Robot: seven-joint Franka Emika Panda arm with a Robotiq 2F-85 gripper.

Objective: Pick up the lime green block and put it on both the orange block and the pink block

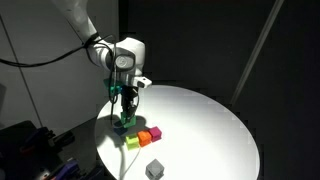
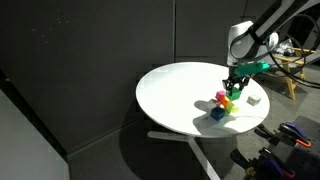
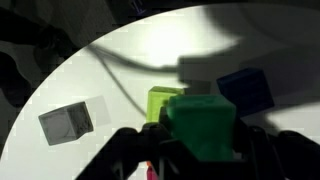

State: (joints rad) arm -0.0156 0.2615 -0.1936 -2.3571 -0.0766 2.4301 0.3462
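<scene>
My gripper (image 1: 126,98) is shut on the lime green block (image 1: 127,104) and holds it above the row of cubes on the round white table (image 1: 210,125). Below it stand the orange block (image 1: 145,137) and the pink block (image 1: 156,132), side by side and touching. In the other exterior view the gripper (image 2: 236,84) holds the lime green block (image 2: 236,89) over the pink block (image 2: 221,97) and the orange block (image 2: 227,103). In the wrist view the lime green block (image 3: 200,125) fills the jaws (image 3: 200,145). The orange block is hidden there.
A paler yellow-green cube (image 1: 133,142) sits next to the orange block and shows in the wrist view (image 3: 158,102). A dark blue-teal cube (image 1: 122,126) (image 3: 247,90) stands close by. A grey cube (image 1: 153,169) (image 3: 68,122) lies apart near the table edge.
</scene>
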